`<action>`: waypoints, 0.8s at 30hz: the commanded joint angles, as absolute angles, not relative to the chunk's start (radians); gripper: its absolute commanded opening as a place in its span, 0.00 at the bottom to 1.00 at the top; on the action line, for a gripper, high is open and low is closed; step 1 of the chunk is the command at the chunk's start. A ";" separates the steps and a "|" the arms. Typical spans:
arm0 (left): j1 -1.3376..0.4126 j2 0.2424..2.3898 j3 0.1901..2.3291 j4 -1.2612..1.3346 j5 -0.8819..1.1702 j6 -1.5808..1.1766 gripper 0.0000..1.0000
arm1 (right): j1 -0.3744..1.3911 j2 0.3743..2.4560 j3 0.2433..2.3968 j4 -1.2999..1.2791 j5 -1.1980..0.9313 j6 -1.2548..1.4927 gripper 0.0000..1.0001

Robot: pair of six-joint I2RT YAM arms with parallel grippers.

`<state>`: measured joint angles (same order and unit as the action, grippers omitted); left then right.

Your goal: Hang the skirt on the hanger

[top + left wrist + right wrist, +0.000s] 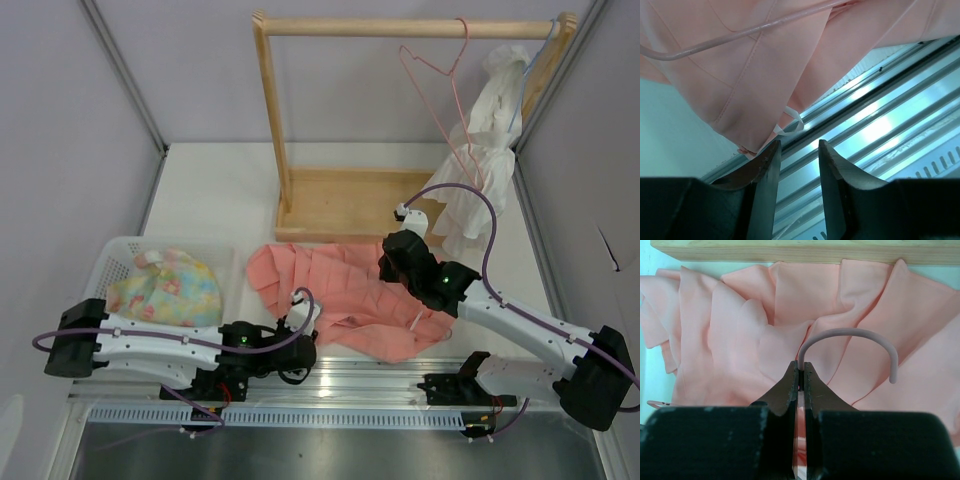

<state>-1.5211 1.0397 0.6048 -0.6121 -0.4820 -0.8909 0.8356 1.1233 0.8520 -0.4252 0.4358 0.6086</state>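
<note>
While the right claw [801,366] clamps the hanger [850,332] over the skirt [735,325], the left claw [799,145] gapes, released, nearby.

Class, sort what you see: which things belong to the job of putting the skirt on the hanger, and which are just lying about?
Belong to the job:
- skirt
- hanger, pinched by the right gripper
- left gripper, open at the skirt's edge

Just lying about:
- spare hanger on the rack
- white garment
- basket with patterned cloth
</note>
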 commanded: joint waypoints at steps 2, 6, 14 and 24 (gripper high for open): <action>-1.529 1.084 0.649 -0.598 -0.535 -0.875 0.42 | 0.833 1.124 0.857 -0.391 0.449 0.594 0.00; -1.531 1.121 0.655 -0.551 -0.517 -0.831 0.43 | 0.830 1.121 0.856 -0.394 0.449 0.594 0.00; -1.531 1.190 0.655 -0.497 -0.499 -0.801 0.44 | 0.828 1.118 0.853 -0.393 0.448 0.597 0.00; -1.514 1.227 0.644 -0.469 -0.509 -0.787 0.45 | 0.825 1.115 0.845 -0.388 0.440 0.598 0.00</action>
<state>-1.5215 1.2198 0.6228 -0.5098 -0.4946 -0.8104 0.8291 1.1233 0.8474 -0.4210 0.4282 0.6086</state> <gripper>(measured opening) 0.442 0.036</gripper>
